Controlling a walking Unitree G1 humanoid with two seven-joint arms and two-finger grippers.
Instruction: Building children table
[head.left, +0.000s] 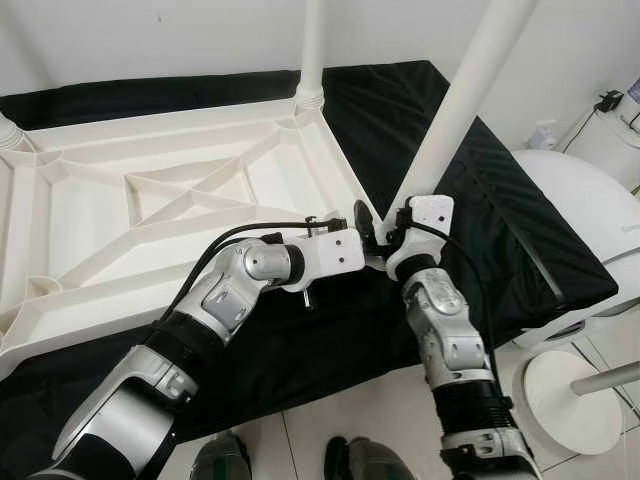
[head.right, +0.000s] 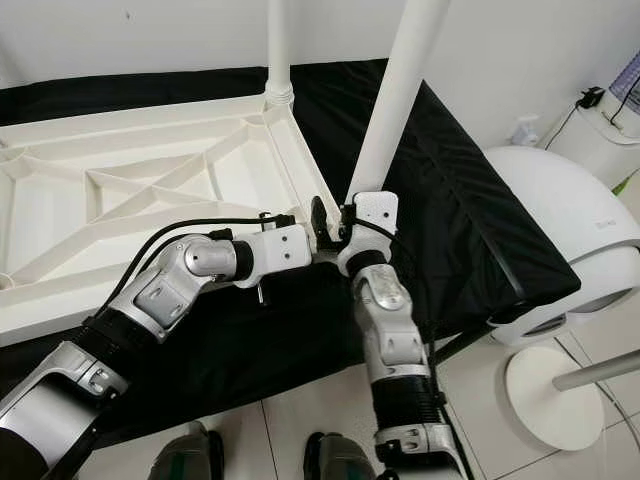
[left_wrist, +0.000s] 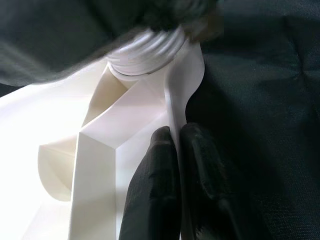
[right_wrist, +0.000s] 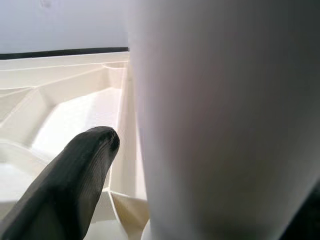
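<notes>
You see the white plastic tabletop (head.left: 150, 210) of the children's table lying upside down, ribbed underside up, on a black cloth (head.left: 500, 200) that covers the surface carrying it. One white leg (head.left: 312, 50) stands upright in the socket at the tabletop's far right corner, and a second white leg (head.left: 465, 95) rises, leaning to the right, from the near right corner. Your left hand (left_wrist: 177, 150) reaches in from the left to that near right corner, its two black fingers (left_wrist: 155, 185) pressed onto the thin side wall of the tabletop, one on each side, just below the ribbed socket collar (left_wrist: 147, 50). Your right hand (head.left: 385, 235) sits at the base of the leaning leg; in its wrist view one black finger (right_wrist: 75, 180) lies beside the leg, and you cannot tell whether the hand is clamped on it. A round white appliance (head.left: 590, 210) stands on the tiled floor (head.left: 380, 410) off the right edge.
</notes>
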